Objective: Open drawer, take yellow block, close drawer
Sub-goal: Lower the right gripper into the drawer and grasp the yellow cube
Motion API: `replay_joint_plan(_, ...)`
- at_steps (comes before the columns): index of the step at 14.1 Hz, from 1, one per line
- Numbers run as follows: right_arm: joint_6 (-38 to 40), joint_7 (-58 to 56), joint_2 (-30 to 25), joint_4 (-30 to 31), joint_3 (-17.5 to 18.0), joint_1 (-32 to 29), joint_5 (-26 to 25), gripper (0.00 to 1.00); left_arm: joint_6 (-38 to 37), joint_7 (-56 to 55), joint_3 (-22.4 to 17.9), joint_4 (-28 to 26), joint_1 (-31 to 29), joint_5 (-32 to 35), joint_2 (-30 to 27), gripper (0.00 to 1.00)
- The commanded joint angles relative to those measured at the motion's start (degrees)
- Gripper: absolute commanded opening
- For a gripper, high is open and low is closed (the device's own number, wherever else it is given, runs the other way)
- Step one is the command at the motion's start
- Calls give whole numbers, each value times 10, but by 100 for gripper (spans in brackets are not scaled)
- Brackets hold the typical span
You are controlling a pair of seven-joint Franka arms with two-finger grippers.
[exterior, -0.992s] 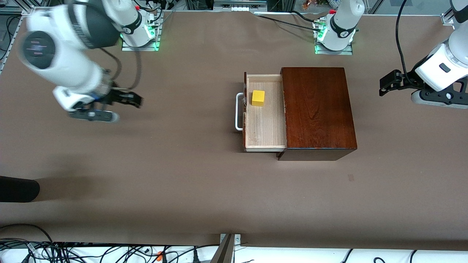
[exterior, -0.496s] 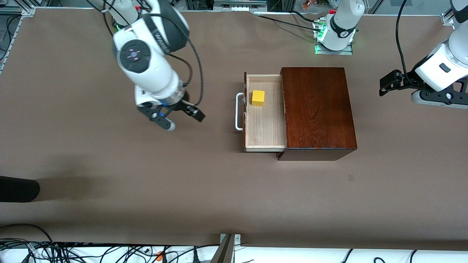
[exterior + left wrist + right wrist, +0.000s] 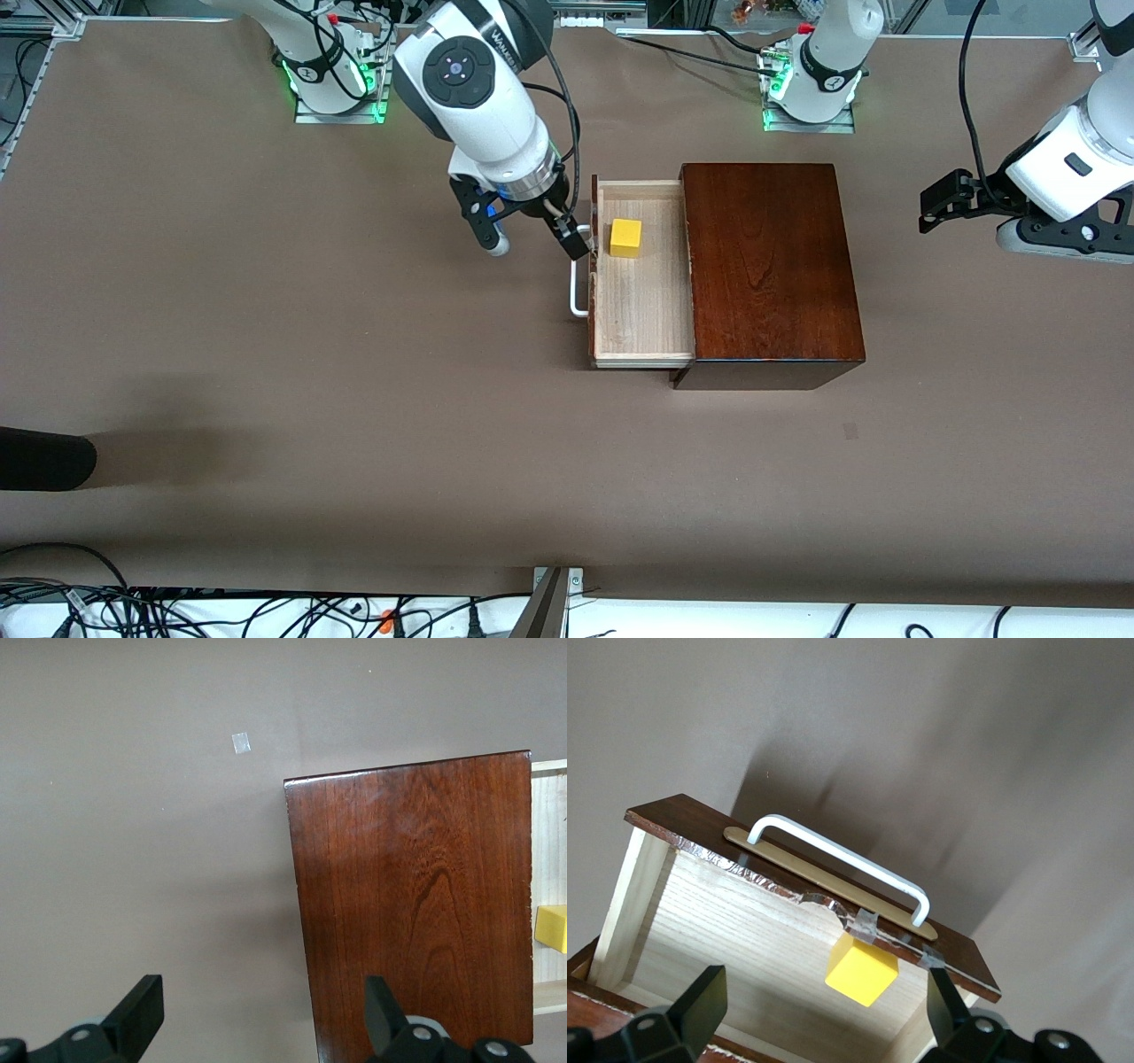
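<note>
Now front: pale wooden drawer (image 3: 642, 301) out, small yellow cube (image 3: 625, 237) inside; right gripper (image 3: 532, 242) spread wide over handle | left wrist: left gripper (image 3: 264, 1014) open, waiting | right wrist: centre above cube, descend straight, clear of drawer front.

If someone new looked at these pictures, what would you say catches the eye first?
The bright yellow block stands out, sitting in the pulled-out drawer of the dark wooden box mid-table. The right gripper, open, hangs just above the drawer's white handle. The left gripper, also open, waits at the left arm's end of the table.
</note>
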State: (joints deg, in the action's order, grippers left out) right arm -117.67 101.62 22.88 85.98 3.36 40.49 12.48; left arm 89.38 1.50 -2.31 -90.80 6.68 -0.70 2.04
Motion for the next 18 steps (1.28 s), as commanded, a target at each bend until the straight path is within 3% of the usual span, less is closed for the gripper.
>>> replay_joint_plan(1, 31, 13, 9, -54, -6, -8, 9, 100, -3, 4, -1, 4, 2, 12, -3, 100)
replay_joint_plan(6, 31, 65, 18, -69, -28, -23, 8, 100, -3, 6, -1, 4, 3, 12, -3, 100)
replay_joint_plan(9, 57, 87, 18, -69, -28, -25, 11, 100, -3, 6, -1, 4, 3, 12, -4, 100)
replay_joint_plan(12, 41, 176, 28, -74, -26, -24, 42, 100, -3, 6, -1, 5, 3, 12, -4, 100)
replay_joint_plan(18, 38, 268, 42, -79, -20, -15, 47, 100, -3, 5, 1, 12, 4, 11, -3, 100)
